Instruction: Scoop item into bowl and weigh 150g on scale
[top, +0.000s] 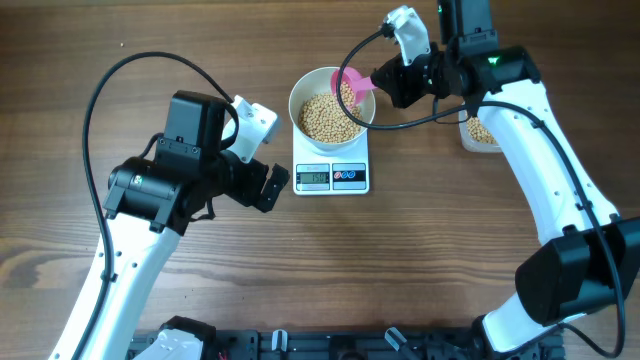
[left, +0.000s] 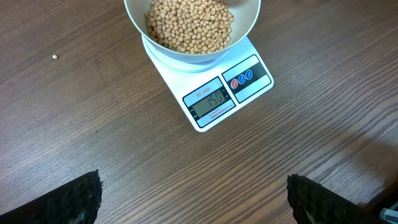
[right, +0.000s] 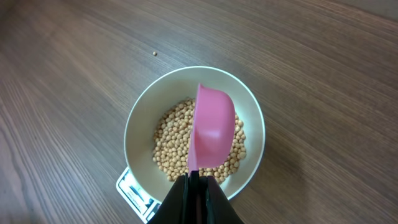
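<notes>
The white bowl (top: 331, 84) stands on the white scale (top: 332, 178), holding a heap of tan beans (top: 330, 117). In the left wrist view the beans (left: 189, 23) fill the bowl (left: 249, 12) and the scale (left: 214, 93) shows lit digits. My right gripper (right: 194, 177) is shut on the handle of a pink scoop (right: 213, 127), which hangs tilted over the beans (right: 171, 140) in the bowl (right: 140, 118); overhead the scoop (top: 355, 81) sits at the bowl's right rim. My left gripper (left: 193, 199) stands open above bare table, just left of the scale.
A clear tub of more beans (top: 482, 131) stands at the right, partly hidden behind my right arm. One stray bean (left: 55, 56) lies on the wooden table left of the scale. Black cables loop over both arms.
</notes>
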